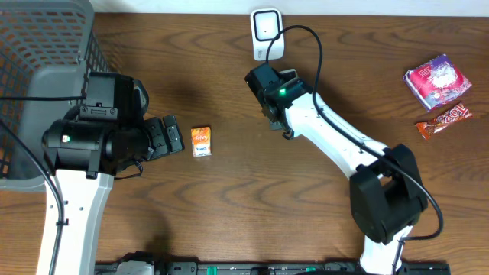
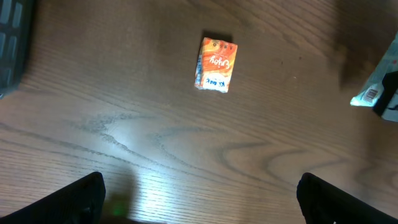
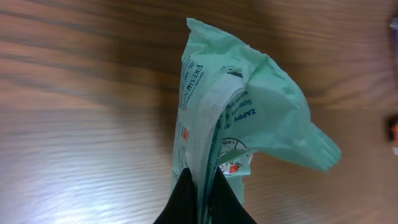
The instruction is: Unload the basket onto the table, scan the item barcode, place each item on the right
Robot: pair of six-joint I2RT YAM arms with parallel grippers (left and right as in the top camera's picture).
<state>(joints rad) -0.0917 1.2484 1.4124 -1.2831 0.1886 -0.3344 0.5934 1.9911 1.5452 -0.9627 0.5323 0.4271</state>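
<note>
Packet [image 3: 236, 124] in right fingers [image 3: 180, 202] (obscured overhead)

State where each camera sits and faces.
Overhead: above the table, facing down; left arm, right arm, scanner, orange packet.
Left wrist: on left arm, facing down at that packet; open left gripper below.
Right wrist: on right arm, facing down; right gripper shut on green packet.
Shared by overhead and left wrist: orange packet.

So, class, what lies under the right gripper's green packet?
Only wooden table shows around the green packet pinched by the right gripper; the patch directly beneath is covered.
</note>
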